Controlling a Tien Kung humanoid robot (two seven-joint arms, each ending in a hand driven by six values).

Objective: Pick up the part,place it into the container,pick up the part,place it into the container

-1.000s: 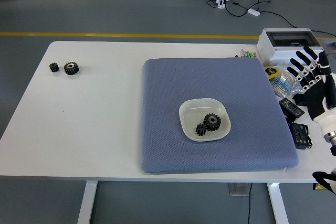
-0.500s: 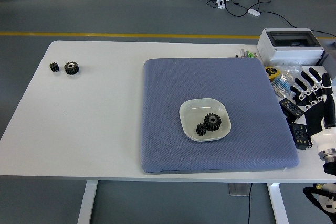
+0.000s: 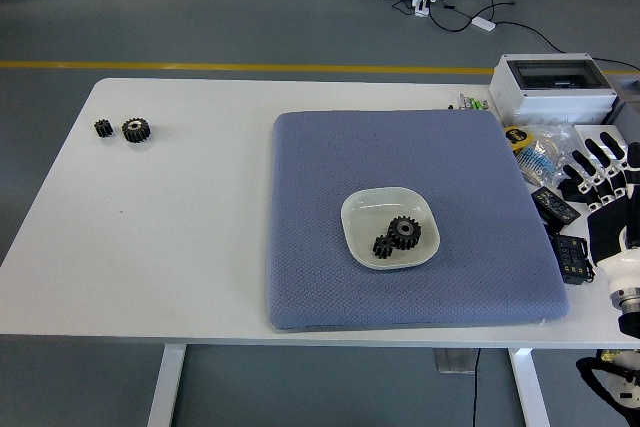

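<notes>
The white table (image 3: 190,237) carries a blue mat (image 3: 330,167), two black gears (image 3: 125,129) at far left, and — at the right edge — a white box (image 3: 553,87) and small devices (image 3: 562,232).

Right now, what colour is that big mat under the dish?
Blue-grey mat, finely dotted weave; head view.

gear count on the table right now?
4. Two gears lie touching in the white dish on the blue mat: larger, smaller. Two sit near the table's far left: small, larger. None appear hidden.
</notes>
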